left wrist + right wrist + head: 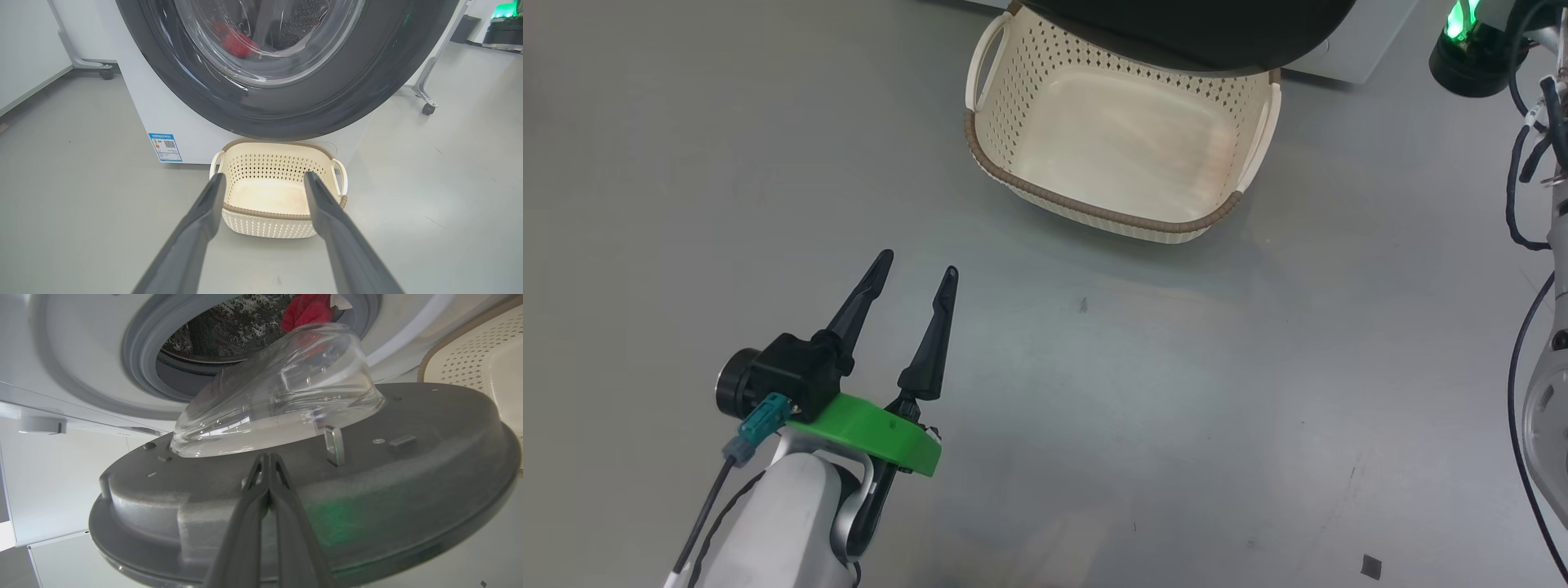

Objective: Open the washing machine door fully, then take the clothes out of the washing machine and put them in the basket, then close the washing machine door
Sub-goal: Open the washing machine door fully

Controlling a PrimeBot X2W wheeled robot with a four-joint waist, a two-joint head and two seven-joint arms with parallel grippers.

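Basket (1094,214), door (367,81) ajar, washer (184,122), clothes (304,310) in drum.
Left pincer (918,263): fingers spread wide, holding nothing, over floor short of basket. Right pincer (267,458): tips pressed together, gripping nothing, at door's grey inner face. Basket: on floor just before washer, under door's black rim. Clothes: red, inside drum past door's glass bowl.

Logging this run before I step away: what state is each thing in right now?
washing machine door: partly open, standing clear of the drum.
clothes: red fabric, inside the drum.
basket: upright on the floor, empty.
left gripper: open, empty.
right gripper: shut, at the door's inner face.
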